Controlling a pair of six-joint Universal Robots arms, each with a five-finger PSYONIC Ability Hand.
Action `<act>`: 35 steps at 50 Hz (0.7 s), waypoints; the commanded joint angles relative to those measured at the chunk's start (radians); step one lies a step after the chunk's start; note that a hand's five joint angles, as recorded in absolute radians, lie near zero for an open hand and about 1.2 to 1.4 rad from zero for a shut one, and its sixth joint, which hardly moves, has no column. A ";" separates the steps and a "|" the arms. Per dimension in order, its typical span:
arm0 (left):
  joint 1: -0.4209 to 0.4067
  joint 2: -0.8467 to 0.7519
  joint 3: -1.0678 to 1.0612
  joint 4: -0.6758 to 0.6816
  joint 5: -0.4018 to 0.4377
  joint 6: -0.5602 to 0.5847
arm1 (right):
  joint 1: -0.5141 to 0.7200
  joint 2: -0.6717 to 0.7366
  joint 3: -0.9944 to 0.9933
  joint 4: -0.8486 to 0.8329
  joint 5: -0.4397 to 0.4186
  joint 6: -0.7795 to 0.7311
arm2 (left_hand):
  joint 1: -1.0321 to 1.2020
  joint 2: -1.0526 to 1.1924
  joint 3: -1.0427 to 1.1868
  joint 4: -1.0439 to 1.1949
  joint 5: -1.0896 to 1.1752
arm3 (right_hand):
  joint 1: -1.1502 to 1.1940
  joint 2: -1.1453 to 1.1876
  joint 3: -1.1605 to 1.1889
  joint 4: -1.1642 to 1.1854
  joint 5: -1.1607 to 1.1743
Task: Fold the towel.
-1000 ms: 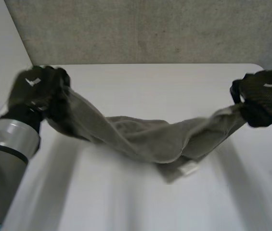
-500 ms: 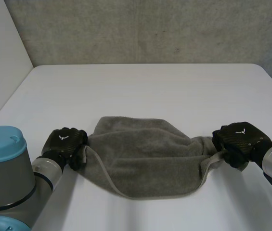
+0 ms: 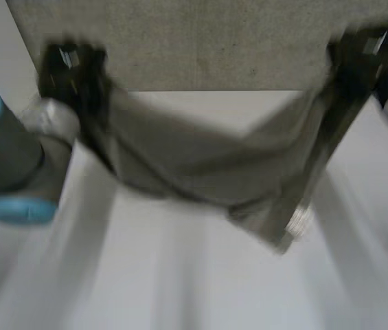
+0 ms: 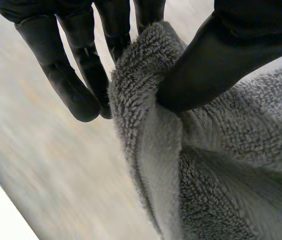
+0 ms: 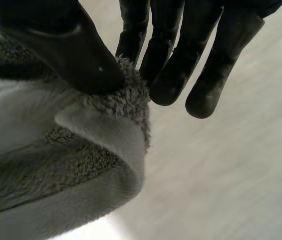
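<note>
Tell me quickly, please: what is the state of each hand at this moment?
Left hand: shut on the towel, its edge pinched between thumb and fingers.
Right hand: shut on the towel too, pinching its edge the same way.

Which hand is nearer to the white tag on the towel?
Right. The right hand pinches the towel end above the tag; the left hand pinches the opposite end.

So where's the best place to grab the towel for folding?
At its two ends, one from each side. The left hand and right hand each pinch a hemmed end between thumb and fingers, so the towel hangs spread between them and only sags in the middle.
</note>
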 commanded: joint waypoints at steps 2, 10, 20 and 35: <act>0.033 0.051 0.195 0.109 -0.040 -0.193 | -0.003 -0.100 -0.093 -0.113 0.052 0.124 | -0.045 -0.091 -0.145 -0.118 -0.256 | 0.078 0.092 0.063 0.063 0.063; 0.073 0.114 -0.052 0.107 0.047 -0.354 | -0.014 -0.100 0.001 0.076 -0.109 0.118 | -0.045 -0.091 -0.145 -0.118 -0.256 | 0.078 0.092 0.063 0.063 0.063; 0.204 0.119 -0.553 0.208 0.328 -0.352 | -0.035 -0.109 0.296 0.122 -0.232 -0.013 | -0.045 -0.091 -0.145 -0.118 -0.256 | 0.078 0.092 0.063 0.063 0.063; 0.335 0.139 -0.762 0.219 0.509 -0.273 | -0.143 -0.090 0.569 0.245 -0.296 -0.272 | -0.045 -0.091 -0.145 -0.118 -0.256 | 0.078 0.092 0.063 0.063 0.063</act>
